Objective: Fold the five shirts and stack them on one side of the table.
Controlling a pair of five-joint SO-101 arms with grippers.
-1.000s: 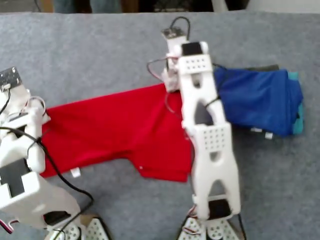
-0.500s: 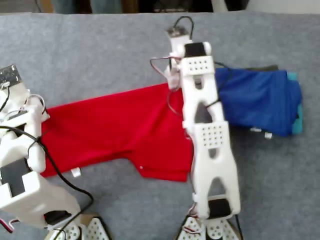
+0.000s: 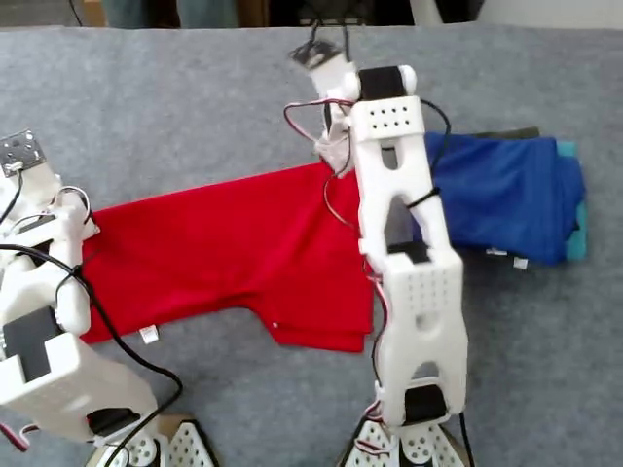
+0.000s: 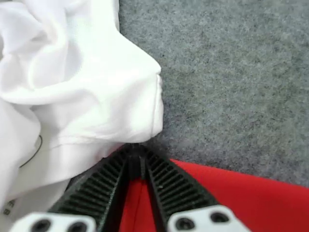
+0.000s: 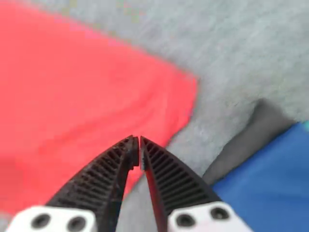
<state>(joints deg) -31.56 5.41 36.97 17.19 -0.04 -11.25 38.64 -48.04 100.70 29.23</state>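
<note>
High view: red shirt [image 3: 224,253] spread at the centre of the tabletop [image 3: 146,97], folded blue shirt [image 3: 501,195] by the right edge. Left wrist view — left fingers [image 4: 113,176] pressed together where the white shirt [image 4: 72,82] meets red. Right wrist view — right fingers [image 5: 169,183] pressed together over the red shirt's corner

We are looking down on what is reading to us as a robotics lab or hobby workbench, not a home laundry spot. A grey felt-like cloth is covering the table [image 3: 195,107], and two white printed arms are standing on bases at its 6 o'clock edge: the left arm [image 3: 39,331] toward 8 o'clock, the right arm [image 3: 399,195] running up the middle. Loose wires [image 3: 307,112] and a bare circuit board [image 3: 19,151] are hanging off them. Beyond the 12 o'clock edge a dark strip of room is showing, with brown wood [image 3: 92,10] at 11 o'clock; we are seeing too little there to tell more.
</note>
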